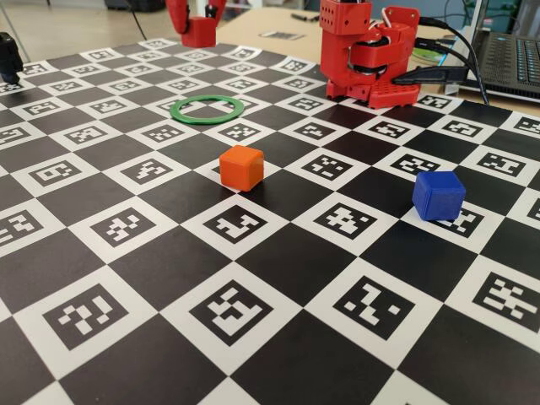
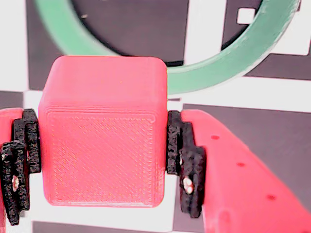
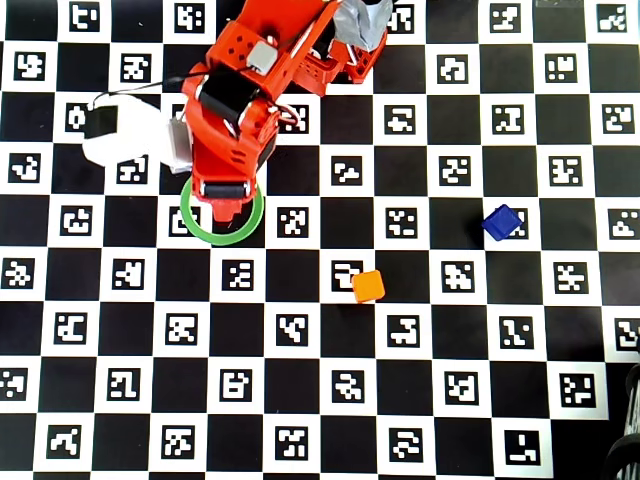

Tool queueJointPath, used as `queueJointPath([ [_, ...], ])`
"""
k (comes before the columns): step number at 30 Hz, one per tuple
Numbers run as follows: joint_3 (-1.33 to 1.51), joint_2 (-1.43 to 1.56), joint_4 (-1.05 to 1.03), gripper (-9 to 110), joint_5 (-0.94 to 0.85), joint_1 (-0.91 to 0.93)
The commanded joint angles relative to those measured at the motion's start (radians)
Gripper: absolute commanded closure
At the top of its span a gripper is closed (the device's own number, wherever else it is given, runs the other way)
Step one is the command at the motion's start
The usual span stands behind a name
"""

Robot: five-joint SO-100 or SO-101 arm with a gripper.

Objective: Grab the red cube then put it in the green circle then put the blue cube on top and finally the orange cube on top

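Observation:
My gripper (image 2: 102, 200) is shut on the red cube (image 2: 104, 131), with its black pads (image 2: 181, 145) pressed against the cube's left and right sides. The cube hangs above the near edge of the green circle (image 2: 218, 65), which lies flat on the checkered mat. In the fixed view the gripper (image 1: 197, 25) holds the red cube (image 1: 201, 35) up in the air beyond the green circle (image 1: 207, 121). From overhead the arm covers only the upper part of the green circle (image 3: 222, 240), and the red cube shows at the gripper's tip. The orange cube (image 1: 241, 167) and blue cube (image 1: 439, 195) sit on the mat, apart from each other.
The arm's red base (image 1: 371, 67) stands at the mat's far edge, with cables and a laptop (image 1: 515, 59) to its right. A white patch with a small black box (image 3: 100, 122) lies left of the arm overhead. A black object (image 1: 8, 55) sits at the far left.

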State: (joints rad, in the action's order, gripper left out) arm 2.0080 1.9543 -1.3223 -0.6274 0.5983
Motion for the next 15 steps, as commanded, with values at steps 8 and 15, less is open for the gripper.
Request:
queueJointPath([
  [8,0.169,0.037,0.187,94,-0.048,0.035],
  [15,0.229,0.0,0.311,94,-0.074,0.067],
])
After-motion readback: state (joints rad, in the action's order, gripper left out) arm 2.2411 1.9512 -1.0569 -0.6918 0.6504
